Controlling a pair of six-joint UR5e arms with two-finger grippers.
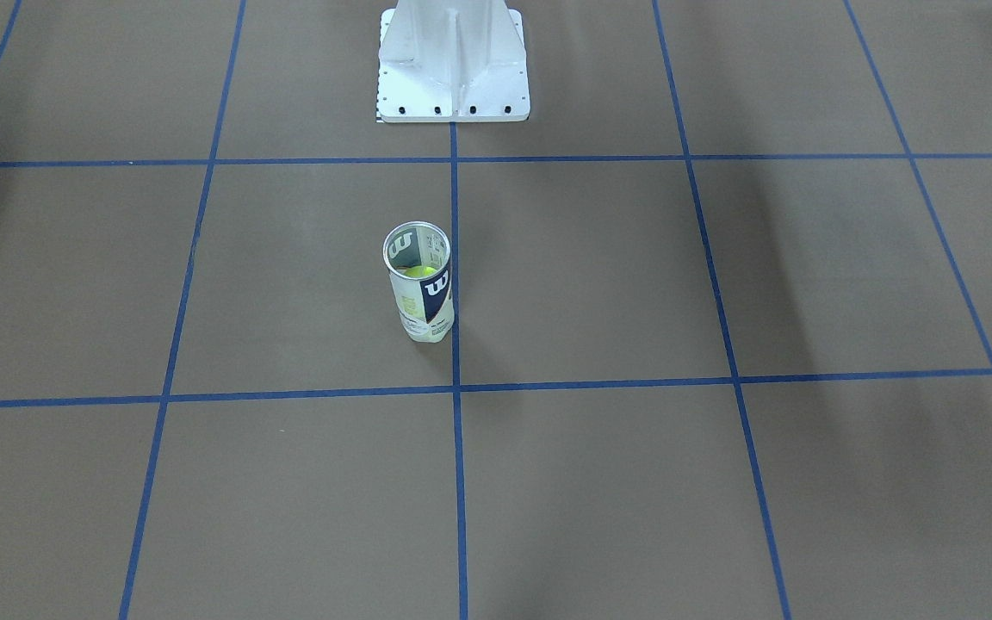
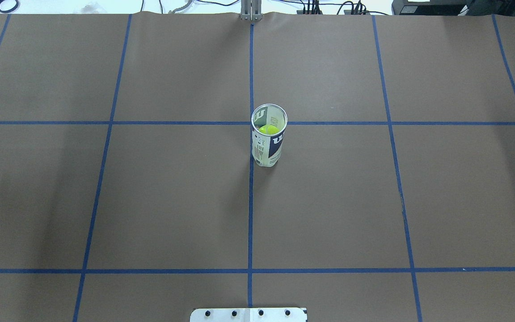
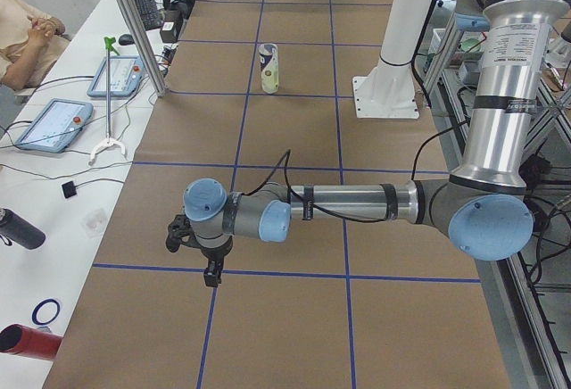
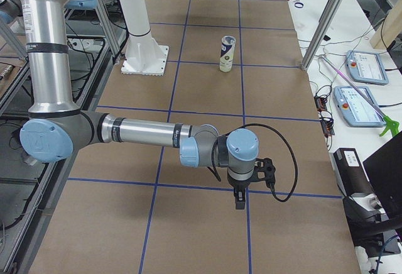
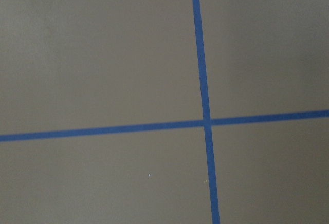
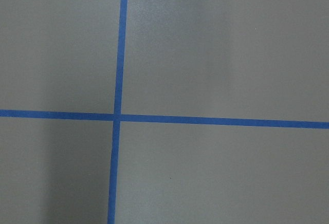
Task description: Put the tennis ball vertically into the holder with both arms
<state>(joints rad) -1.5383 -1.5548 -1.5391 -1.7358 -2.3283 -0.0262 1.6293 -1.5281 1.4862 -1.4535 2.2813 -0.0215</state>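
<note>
Two grippers hung over the bare brown table (image 2: 150, 201), well apart from the work. At the table's left end, the left gripper (image 3: 211, 275) pointed down above a crossing of blue tape lines (image 5: 205, 121). Only the side view showed it, so whether its fingers were apart or together could not be told. In the middle, the holder (image 2: 268, 142) stood upright just beside the central line, mouth open, with the tennis ball (image 2: 268, 129) visible inside it, below the rim. At the right end, the right gripper (image 4: 239, 200) likewise pointed down over a crossing, and its state was equally unclear. The insertion looked complete. On that judgement, the sound course was to keep both arms high and wide of the tall, light can, which a brushing link could tip.
</note>
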